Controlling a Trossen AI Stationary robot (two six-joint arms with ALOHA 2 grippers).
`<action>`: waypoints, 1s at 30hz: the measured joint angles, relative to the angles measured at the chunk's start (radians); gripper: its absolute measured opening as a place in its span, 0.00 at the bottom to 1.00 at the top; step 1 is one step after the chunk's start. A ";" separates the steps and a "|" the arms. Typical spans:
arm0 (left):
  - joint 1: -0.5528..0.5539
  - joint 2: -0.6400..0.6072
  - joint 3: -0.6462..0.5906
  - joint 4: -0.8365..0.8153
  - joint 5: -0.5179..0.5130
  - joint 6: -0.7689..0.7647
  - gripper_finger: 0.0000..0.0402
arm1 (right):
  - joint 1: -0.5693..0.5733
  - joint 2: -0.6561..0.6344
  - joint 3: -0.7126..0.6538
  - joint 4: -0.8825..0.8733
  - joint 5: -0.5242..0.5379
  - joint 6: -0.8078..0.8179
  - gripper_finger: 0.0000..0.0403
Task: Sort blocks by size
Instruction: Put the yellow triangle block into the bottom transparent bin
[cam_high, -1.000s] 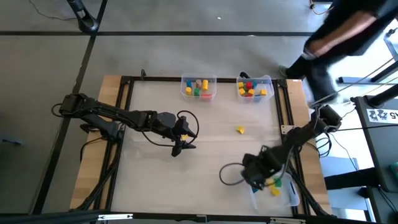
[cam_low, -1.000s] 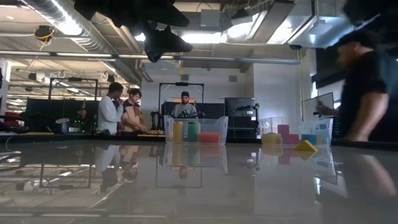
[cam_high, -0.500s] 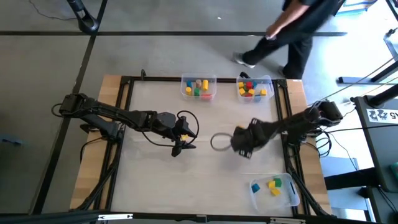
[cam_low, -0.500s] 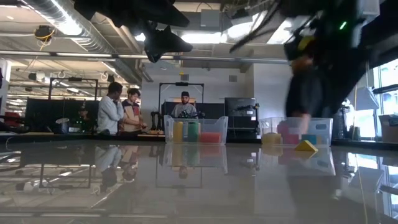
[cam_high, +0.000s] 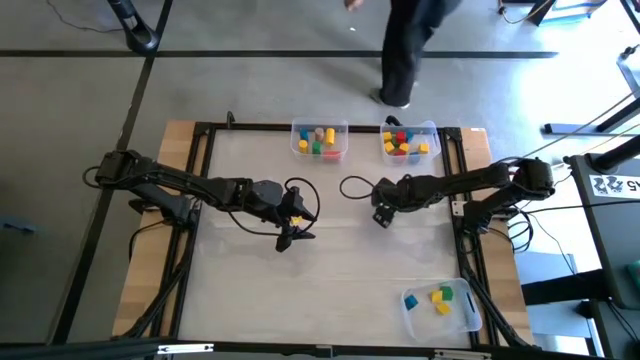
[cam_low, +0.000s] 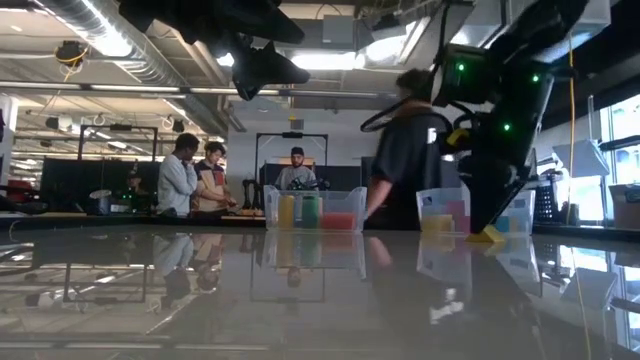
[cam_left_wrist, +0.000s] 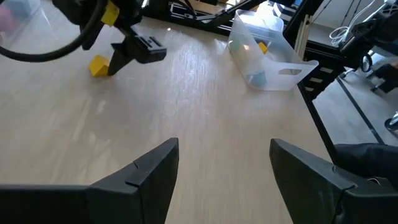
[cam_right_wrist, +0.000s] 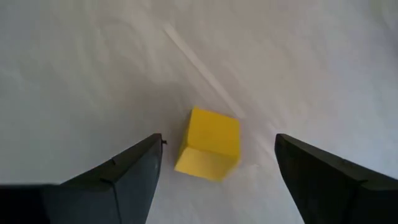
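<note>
One yellow block (cam_right_wrist: 209, 144) lies loose on the table, directly beneath the right gripper (cam_right_wrist: 214, 168), fingers spread wide and empty; descending off-centre could nudge it aside; left gripper (cam_left_wrist: 221, 168) waits apart, likewise spread.

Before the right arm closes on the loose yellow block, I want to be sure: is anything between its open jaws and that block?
Nothing visible. The right gripper hangs directly over the yellow block, jaws open either side, only bare table around it.
</note>
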 joint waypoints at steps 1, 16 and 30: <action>0.000 0.000 0.000 0.000 0.000 0.000 0.60 | -0.007 0.000 -0.012 0.024 -0.007 0.000 0.76; 0.000 0.000 0.000 0.000 -0.020 0.000 0.60 | -0.032 0.000 -0.105 0.171 -0.068 0.059 0.58; 0.000 0.000 0.000 0.001 -0.022 0.000 0.60 | 0.184 -0.123 0.023 -0.062 -0.118 0.122 0.33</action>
